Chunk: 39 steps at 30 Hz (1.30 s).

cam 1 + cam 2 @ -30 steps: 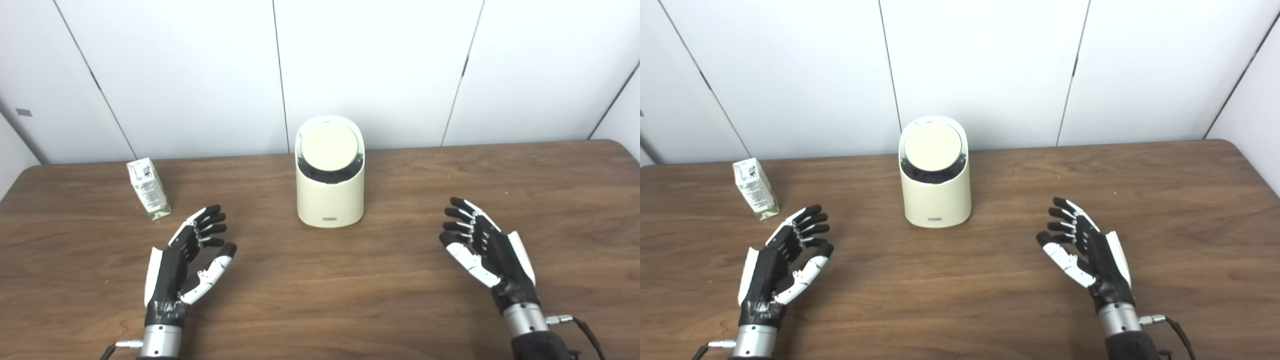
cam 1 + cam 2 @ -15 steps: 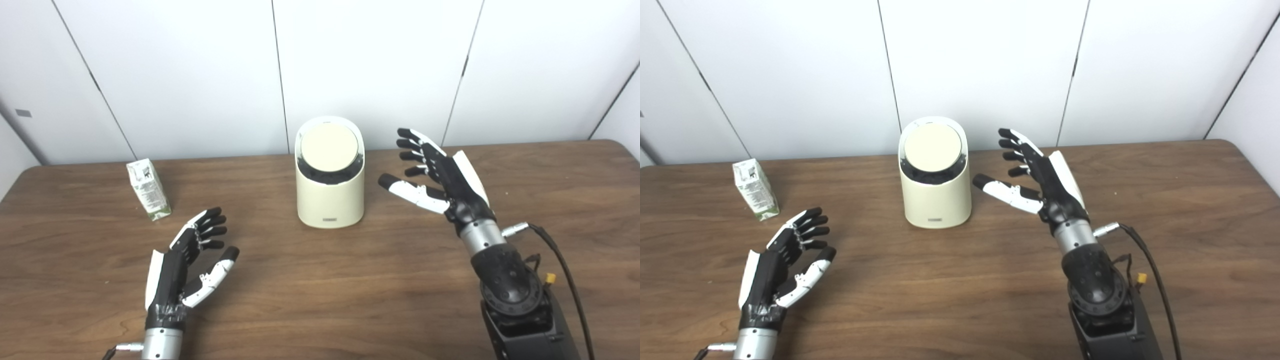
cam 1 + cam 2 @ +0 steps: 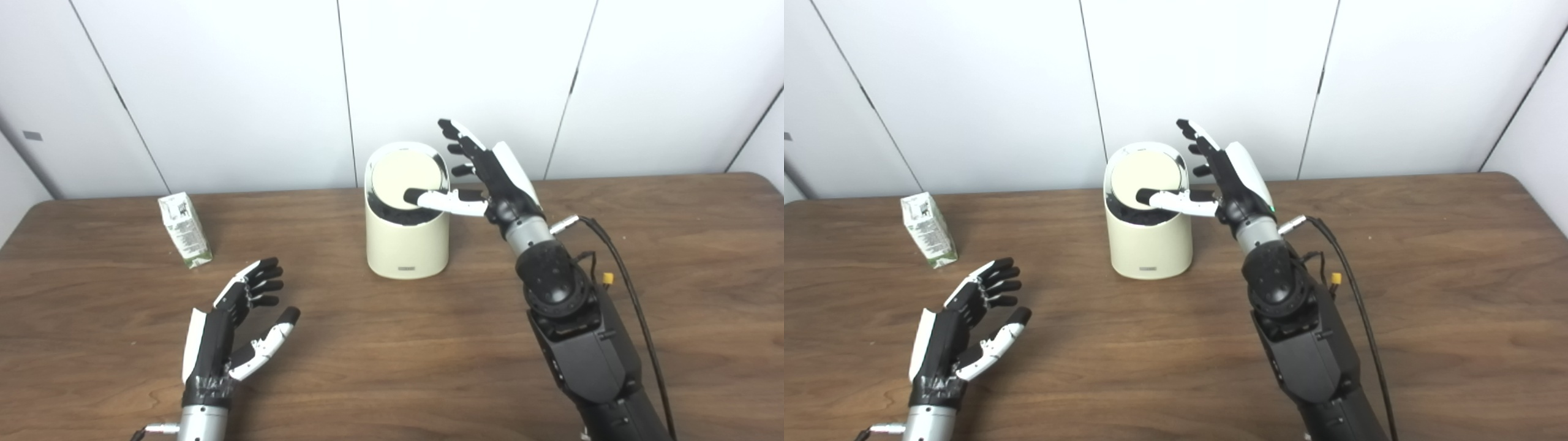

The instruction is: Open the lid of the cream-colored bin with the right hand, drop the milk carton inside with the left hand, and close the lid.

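Bin (image 3: 407, 245) lid (image 3: 405, 180): right hand (image 3: 484, 177), spread and empty, should press its thumb down gently; left hand (image 3: 236, 331) waits open.

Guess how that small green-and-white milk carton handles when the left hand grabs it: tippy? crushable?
The small green-and-white milk carton is taller than its narrow base and already looks tilted, so a sideways nudge probably topples it. It looks like thin paperboard, so a hard squeeze may dent it. Likely light; the open left hand should lift it easily.

one cream bin (image 3: 406, 242), one milk carton (image 3: 185, 230), two robot hands: left (image 3: 236, 331), right (image 3: 484, 177)
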### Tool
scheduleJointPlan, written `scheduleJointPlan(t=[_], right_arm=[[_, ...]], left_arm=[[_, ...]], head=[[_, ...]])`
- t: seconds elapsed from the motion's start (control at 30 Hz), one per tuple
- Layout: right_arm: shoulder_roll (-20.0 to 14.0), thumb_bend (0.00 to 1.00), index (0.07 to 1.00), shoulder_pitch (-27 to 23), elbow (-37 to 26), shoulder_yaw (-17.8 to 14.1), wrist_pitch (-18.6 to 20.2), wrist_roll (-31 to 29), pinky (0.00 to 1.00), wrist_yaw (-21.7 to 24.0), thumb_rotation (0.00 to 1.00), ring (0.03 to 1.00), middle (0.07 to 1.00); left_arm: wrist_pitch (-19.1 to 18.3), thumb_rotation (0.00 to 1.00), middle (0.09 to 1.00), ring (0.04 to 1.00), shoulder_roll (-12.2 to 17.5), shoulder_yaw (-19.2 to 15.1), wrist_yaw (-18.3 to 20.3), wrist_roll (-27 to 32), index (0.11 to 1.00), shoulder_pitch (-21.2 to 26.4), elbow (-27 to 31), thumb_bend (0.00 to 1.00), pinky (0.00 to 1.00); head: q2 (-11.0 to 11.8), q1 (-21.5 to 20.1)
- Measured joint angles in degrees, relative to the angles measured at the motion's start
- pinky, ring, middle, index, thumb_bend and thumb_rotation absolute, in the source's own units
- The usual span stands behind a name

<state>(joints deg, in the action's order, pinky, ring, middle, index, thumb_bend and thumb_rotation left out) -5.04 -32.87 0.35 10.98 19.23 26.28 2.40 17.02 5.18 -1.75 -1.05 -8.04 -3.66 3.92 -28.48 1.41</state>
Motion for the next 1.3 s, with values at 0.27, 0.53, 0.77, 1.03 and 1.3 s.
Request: scheduleJointPlan(t=[0.27,0.53,0.77,1.03,1.3], right_arm=[[-0.5,0.87,1.000,-4.6,7.5,1.0,-2.0,2.6,0.82,-1.9,0.47,0.952,0.996],[-0.1,0.84,1.000,-5.9,11.6,1.5,-4.3,4.4,0.74,-6.7,0.39,0.943,1.000],[-0.3,0.87,1.000,-6.8,13.3,2.2,-5.7,5.5,0.75,-7.7,0.33,0.937,1.000],[-2.4,0.97,1.000,-7.0,14.3,3.7,-8.6,8.0,0.79,-8.7,0.26,0.941,0.994],[-3.8,1.00,1.000,-8.6,13.8,6.8,-9.4,12.2,0.86,-8.9,0.14,0.968,0.981]], left_arm=[[-0.1,0.29,0.788,0.741,-0.2,0.0,0.0,-0.1,0.842,-0.2,0.2,0.58,0.67],[-0.6,0.29,0.791,0.745,-0.9,0.2,0.0,-0.6,0.841,-1.2,1.2,0.58,0.68],[-0.6,0.30,0.784,0.742,-1.1,0.3,-0.1,-1.3,0.839,-1.2,1.3,0.59,0.67],[-0.6,0.29,0.781,0.737,-1.3,0.3,-0.2,-1.3,0.840,-1.2,1.3,0.58,0.68],[-0.6,0.29,0.787,0.744,-1.6,0.3,-0.2,-1.2,0.841,-1.2,1.3,0.59,0.67]], head=[[-0.4,0.5],[-0.9,1.1],[-1.1,1.5],[-1.6,1.7],[-1.7,1.8]])
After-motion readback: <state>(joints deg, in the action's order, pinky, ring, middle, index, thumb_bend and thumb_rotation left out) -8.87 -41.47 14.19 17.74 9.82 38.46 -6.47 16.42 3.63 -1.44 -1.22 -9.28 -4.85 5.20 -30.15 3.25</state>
